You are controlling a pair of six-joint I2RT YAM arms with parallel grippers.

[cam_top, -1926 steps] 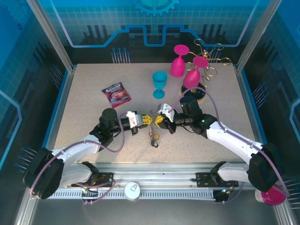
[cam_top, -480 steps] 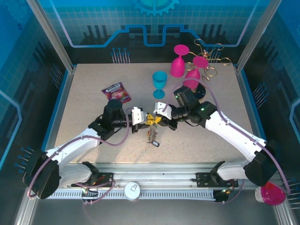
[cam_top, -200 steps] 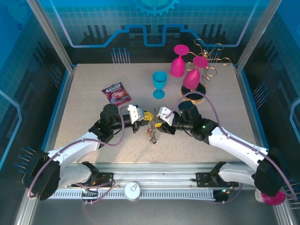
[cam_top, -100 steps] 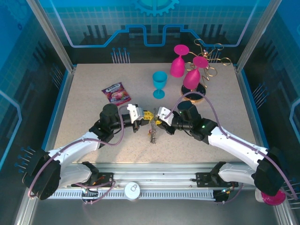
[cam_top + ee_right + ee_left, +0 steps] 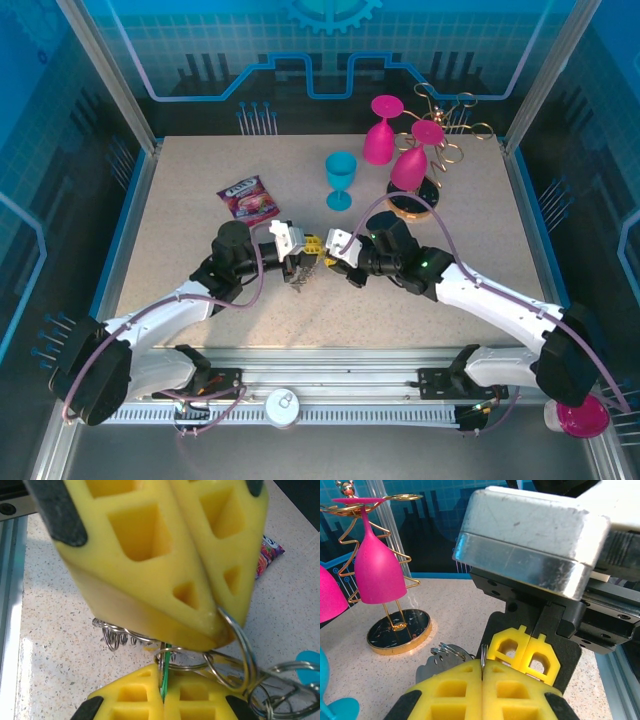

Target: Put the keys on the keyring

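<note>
At the far left, the snack packet lies well apart from the work and worries us little. Next comes the left pincer, clenched on the keyring, whose thin wire is nipped between its yellow pads. The ring appears to be held up off the surface near the middle, with a bunch of keys dangling beneath it. Our first concern sits here. The wire is slim and caught along a narrow line of pad, so a twist or a tug could let it swivel or slide out. Then the whole bunch would drop.

Just to the right, almost tip to tip, the right pincer is clenched on what we take to be a green key seen edge-on. So thin a piece may sit askew. We cannot tell whether its hole lines up with the ring's open end, nor where that end lies among the overlapping coils. If we push on misaligned, the key could pivot in the pads, jam against the wire or flick away. The two sets of pads are also so near each other that a bump could loosen either grip.

Further right, the blue goblet and the pink glasses by the gold rack stand just behind the right arm. A wide elbow swing could tip them.
</note>
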